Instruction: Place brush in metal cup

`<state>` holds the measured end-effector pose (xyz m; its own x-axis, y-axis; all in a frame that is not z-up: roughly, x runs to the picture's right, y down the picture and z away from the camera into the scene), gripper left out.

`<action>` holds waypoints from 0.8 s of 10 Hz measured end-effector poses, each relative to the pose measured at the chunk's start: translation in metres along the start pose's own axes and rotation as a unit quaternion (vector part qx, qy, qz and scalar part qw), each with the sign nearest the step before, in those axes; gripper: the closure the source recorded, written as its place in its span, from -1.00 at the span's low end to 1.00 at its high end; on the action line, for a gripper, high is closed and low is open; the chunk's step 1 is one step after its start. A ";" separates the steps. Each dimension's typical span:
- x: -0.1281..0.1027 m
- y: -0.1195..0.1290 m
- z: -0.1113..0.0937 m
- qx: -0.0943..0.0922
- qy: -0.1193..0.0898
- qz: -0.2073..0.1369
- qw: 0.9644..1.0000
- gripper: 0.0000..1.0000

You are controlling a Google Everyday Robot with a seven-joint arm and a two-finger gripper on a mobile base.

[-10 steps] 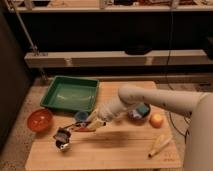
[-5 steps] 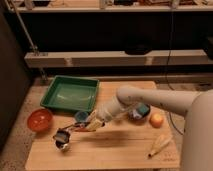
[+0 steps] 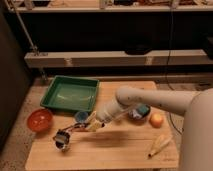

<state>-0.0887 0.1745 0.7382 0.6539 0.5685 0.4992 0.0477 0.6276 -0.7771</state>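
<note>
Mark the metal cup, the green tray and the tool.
metal cup [image 3: 62, 139], camera view, its shiny side wall.
green tray [image 3: 71, 106], camera view, its front rim.
tool [image 3: 91, 125], camera view, its tip, beside the cup.

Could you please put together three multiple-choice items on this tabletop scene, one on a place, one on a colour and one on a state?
1. Where is the gripper?
A. Over the table's left front part, near the metal cup
B. Inside the green tray
C. Beside the banana

2. What colour is the bowl at the table's left edge?
A. Blue
B. Orange-red
C. White

3. How do the gripper's jaws stand?
A. Wide open
B. Out of view
C. Shut

Answers: 1 A, the arm reaches left toward the cup. 2 B, it shows orange-red. 3 C, the jaws are closed.
</note>
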 end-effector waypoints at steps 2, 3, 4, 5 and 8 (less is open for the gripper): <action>0.000 0.000 0.001 0.000 0.002 -0.001 1.000 1.00; 0.000 0.000 0.001 0.002 0.005 -0.002 1.000 1.00; -0.001 0.000 0.002 0.001 0.007 -0.002 1.000 1.00; -0.001 0.001 0.003 0.001 0.008 -0.003 1.000 0.96; -0.001 0.002 0.005 -0.004 0.010 -0.003 1.000 0.41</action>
<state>-0.0931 0.1780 0.7385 0.6680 0.5548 0.4959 0.0570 0.6263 -0.7775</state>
